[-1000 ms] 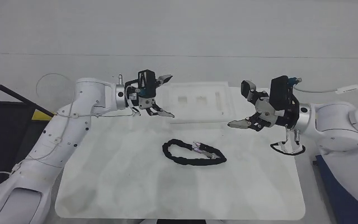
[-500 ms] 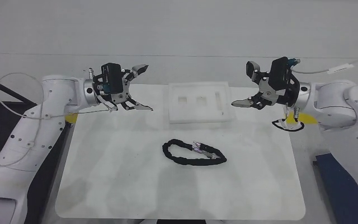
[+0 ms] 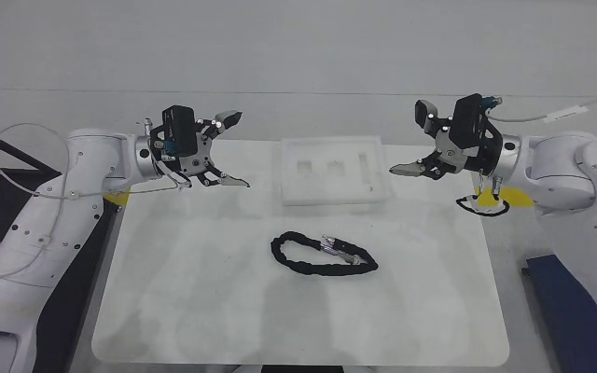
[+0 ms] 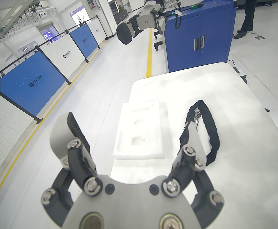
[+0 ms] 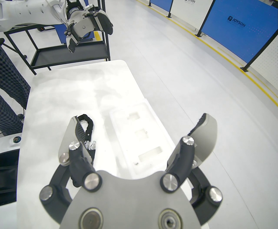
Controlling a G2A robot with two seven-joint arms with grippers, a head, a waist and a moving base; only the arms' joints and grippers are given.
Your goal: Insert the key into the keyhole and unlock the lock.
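Bare surface (image 3: 187,280) rings the chain lock (image 3: 336,248) on all sides; the foam tray (image 3: 331,196) stands near it, toward the far edge.

In the left wrist view, the near blue panel (image 4: 32,83) on the floor beside the tabletop (image 4: 217,91) carries a short dark word with a logo mark before it; the white panel (image 4: 66,54) next in the row bears like wording in dark letters; the far blue panel (image 4: 83,40) has dark print too small to make out; in the right wrist view, the large blue panel (image 5: 236,21) shows a dark logo and word above a faint smaller line; the white board (image 5: 189,1) beside it holds dark lettering cut off by the frame edge.
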